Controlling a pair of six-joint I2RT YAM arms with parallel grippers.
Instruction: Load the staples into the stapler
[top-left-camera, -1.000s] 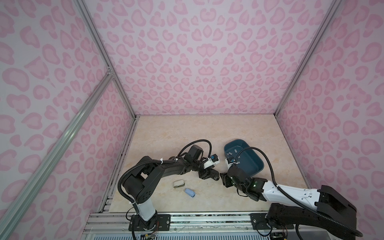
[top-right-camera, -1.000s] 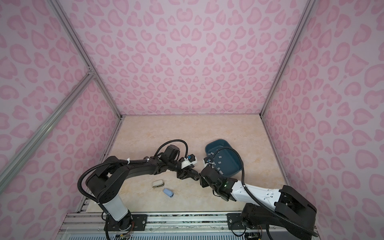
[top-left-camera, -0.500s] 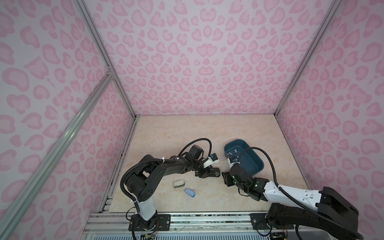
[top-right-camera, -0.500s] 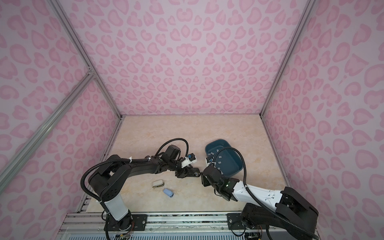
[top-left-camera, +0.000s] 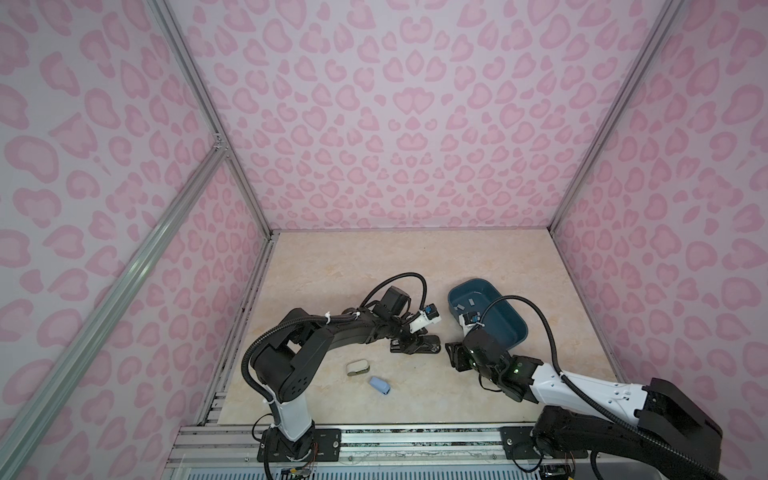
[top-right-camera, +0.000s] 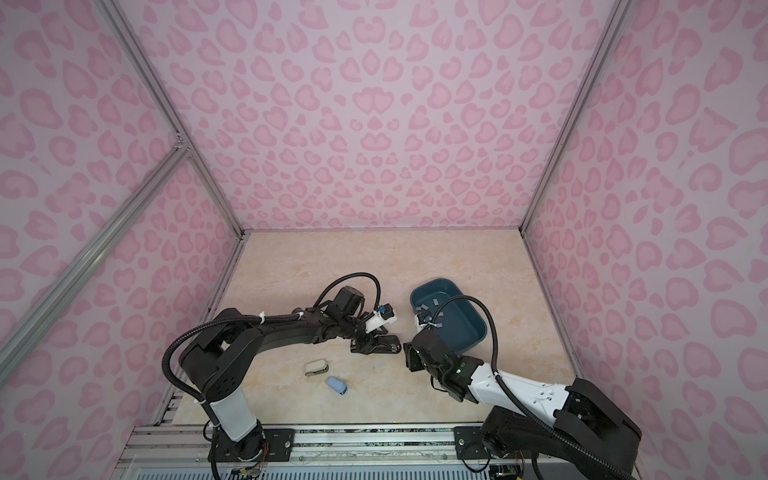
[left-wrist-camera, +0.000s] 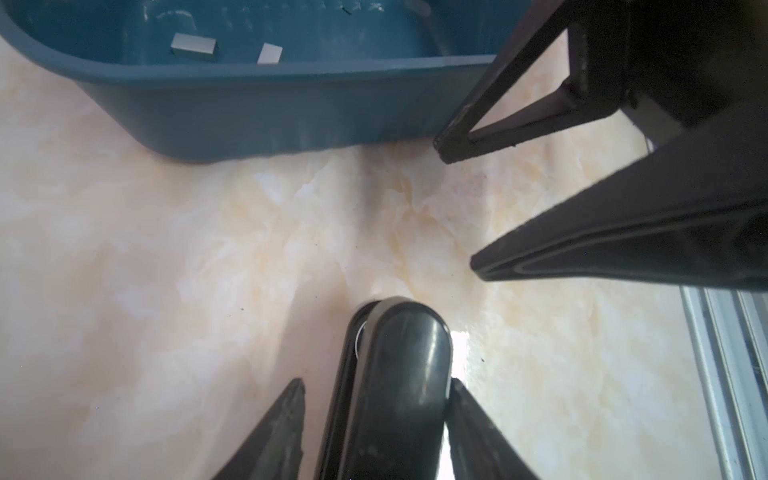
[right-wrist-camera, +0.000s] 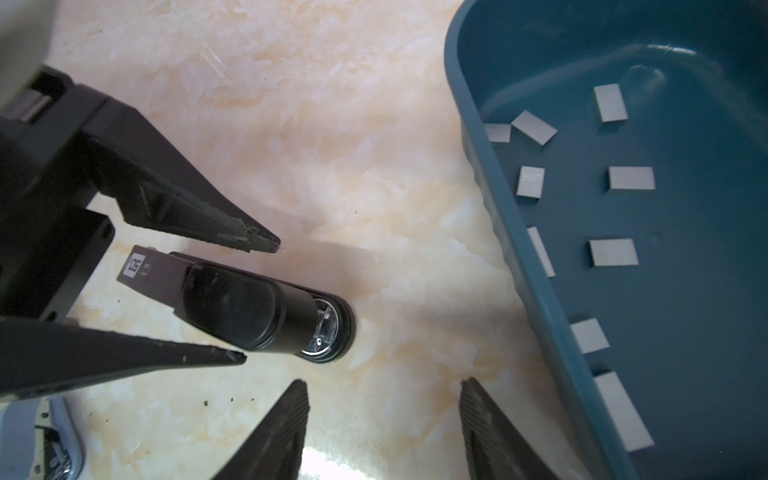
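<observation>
Teal plastic, the bin (right-wrist-camera: 702, 316) sits right of centre on the bench (right-wrist-camera: 332, 124) and holds the staples (right-wrist-camera: 613, 252). Nine loose pale strips show in the right wrist view, scattered across its floor. The left wrist view catches only two over the rim, and in both top views they are mere flecks. The stapler (right-wrist-camera: 249, 307), black, lies on the bench just left of the bin and apart from it. Its long axis runs left to right: the rounded nose, with a glint of metal, points right, and a flat white-labelled tail points left. The left gripper (left-wrist-camera: 376, 382) straddles it with jaws spread; one finger touches its side, while the other stands off with bench showing between. The right gripper (right-wrist-camera: 384, 381), just right of the nose, has its jaws wide apart over bare bench. The top views show a cream stapler (top-left-camera: 357, 368) and a blue stapler (top-left-camera: 380, 385), near and left, apart from each other.
</observation>
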